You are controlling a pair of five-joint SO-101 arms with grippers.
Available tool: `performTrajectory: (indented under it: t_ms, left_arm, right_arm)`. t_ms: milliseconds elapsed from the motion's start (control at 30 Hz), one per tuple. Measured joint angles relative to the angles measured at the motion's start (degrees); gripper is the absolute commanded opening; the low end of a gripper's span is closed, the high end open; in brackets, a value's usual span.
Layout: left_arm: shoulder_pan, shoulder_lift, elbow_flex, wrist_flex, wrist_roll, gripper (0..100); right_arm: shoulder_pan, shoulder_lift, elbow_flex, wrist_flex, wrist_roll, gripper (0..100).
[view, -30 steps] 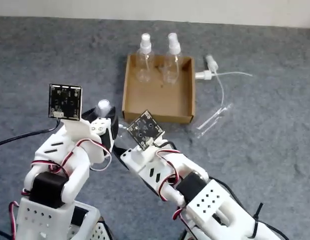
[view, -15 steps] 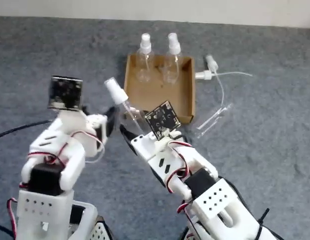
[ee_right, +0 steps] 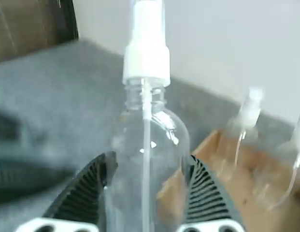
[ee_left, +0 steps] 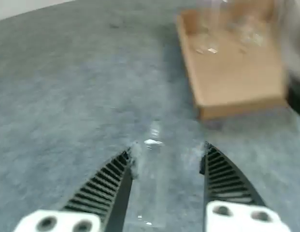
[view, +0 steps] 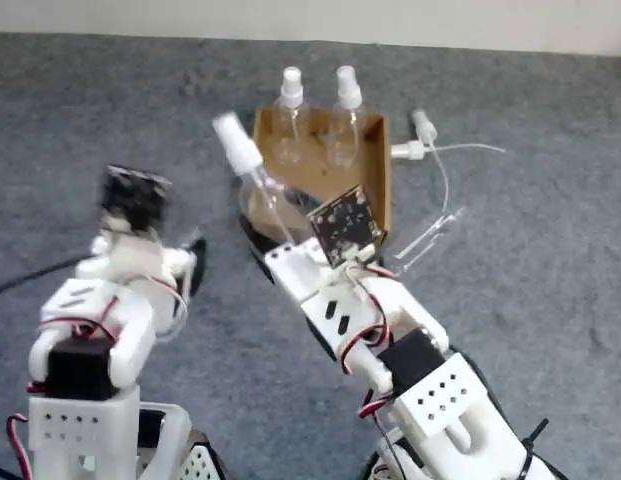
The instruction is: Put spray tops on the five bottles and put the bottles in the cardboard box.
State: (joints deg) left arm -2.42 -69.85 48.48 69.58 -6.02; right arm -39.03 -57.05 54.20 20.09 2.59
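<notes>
Bottle hangs tilted over the near left corner of the cardboard box, your right gripper clamped on its body; left gripper gapes empty. Release early and it may topple outside.

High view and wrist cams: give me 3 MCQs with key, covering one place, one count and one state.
1. Where do the loose spray tops lie?
A. inside the cardboard box
B. beside the box on the left arm's side
C. on the carpet beside the box, on the right arm's side

2. How many bottles stand in the box?
A. none
B. two
C. four

3. The right gripper is:
A. shut on a capped bottle
B. open and empty
C. shut on a bare spray top

Key:
1 C, both lie on the carpet past that wall of the box.
2 B, two stand at the box's far wall.
3 A, the right wrist view has the clear bottle clamped between its jaws.
</notes>
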Motion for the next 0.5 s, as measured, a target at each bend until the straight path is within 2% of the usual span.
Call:
performTrajectory:
  t_ms: [133,233,333,500]
  left_arm:
    - [7.1,-8.6,4.5,0.1,-0.9,30]
    - [12.6,-16.6,7.6,0.1,2.0,30]
    - [13.8,-21.3,10.3,-3.0,4.8,30]
    - [13.6,-21.2,14.4,-11.6,5.5,30]
  right_arm:
    - [0.0,8.5,-9.5,3.3,-1.8,0.3]
    - [0.0,14.9,-15.8,6.2,-5.5,0.3]
    - [0.0,18.3,-20.0,7.8,-7.3,0.3]
    - [0.0,18.4,-21.8,10.3,-8.0,0.3]
